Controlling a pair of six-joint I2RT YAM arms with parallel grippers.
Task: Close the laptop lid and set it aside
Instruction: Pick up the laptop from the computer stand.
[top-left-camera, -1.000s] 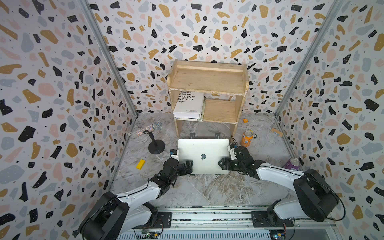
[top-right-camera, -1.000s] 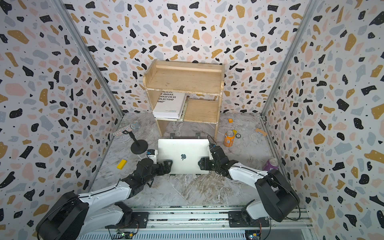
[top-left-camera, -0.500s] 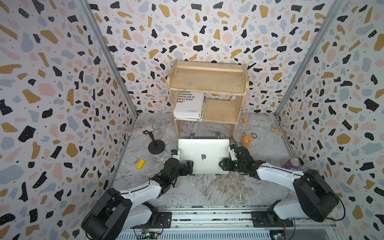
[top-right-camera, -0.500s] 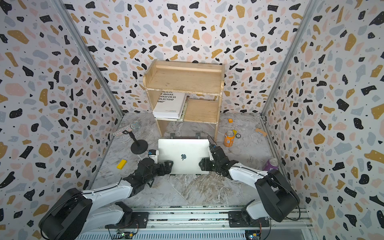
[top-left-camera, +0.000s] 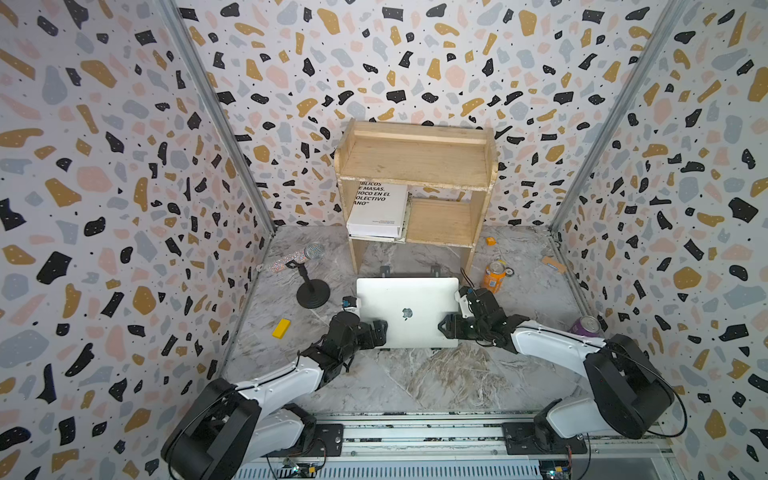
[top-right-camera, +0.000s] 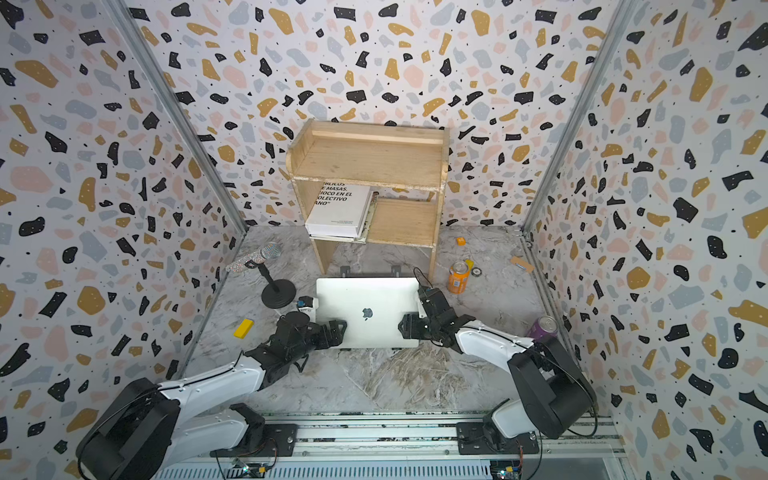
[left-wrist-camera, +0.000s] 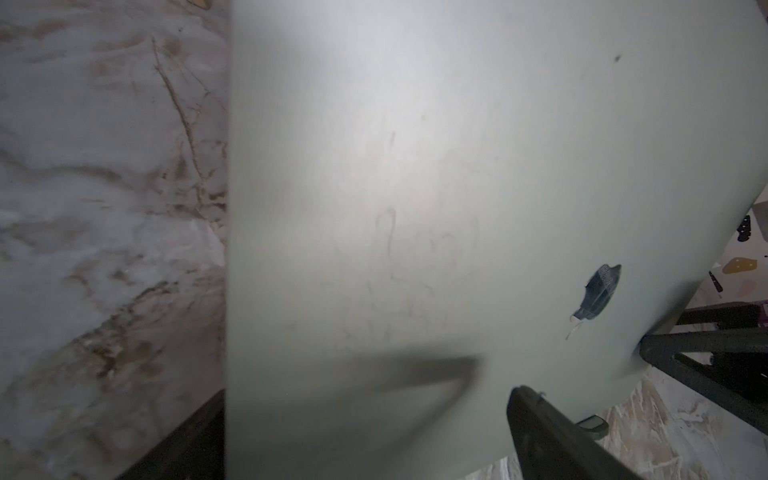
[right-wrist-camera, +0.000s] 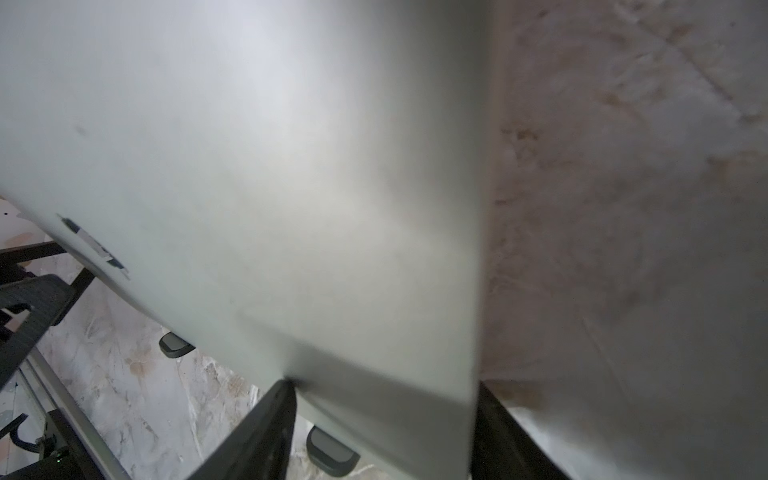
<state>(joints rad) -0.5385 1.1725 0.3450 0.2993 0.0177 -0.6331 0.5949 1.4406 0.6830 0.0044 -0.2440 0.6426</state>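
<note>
The silver laptop (top-left-camera: 407, 299) (top-right-camera: 365, 297) lies shut on a black stand, its lid (left-wrist-camera: 415, 187) with the apple logo facing up. My left gripper (top-left-camera: 376, 332) (top-right-camera: 334, 330) (left-wrist-camera: 368, 395) stands open astride the laptop's left front edge. One of its fingers (left-wrist-camera: 548, 436) hovers over the lid and the other sits under the edge. My right gripper (top-left-camera: 448, 328) (top-right-camera: 406, 326) (right-wrist-camera: 384, 384) straddles the right front edge. Its upper fingertip (right-wrist-camera: 274, 407) touches the lid (right-wrist-camera: 249, 166), and the lower finger is below the edge.
A wooden shelf (top-left-camera: 415, 162) holding a white book (top-left-camera: 380, 208) stands just behind the laptop. Left of it are a microphone on a round base (top-left-camera: 312, 293) and a yellow block (top-left-camera: 281, 328). An orange can (top-left-camera: 493, 277) and a purple can (top-left-camera: 586, 326) sit to the right.
The right gripper's jaws have narrowed onto the laptop's right edge. The left gripper stays wide open. Neither the arms nor the laptop have visibly shifted.
</note>
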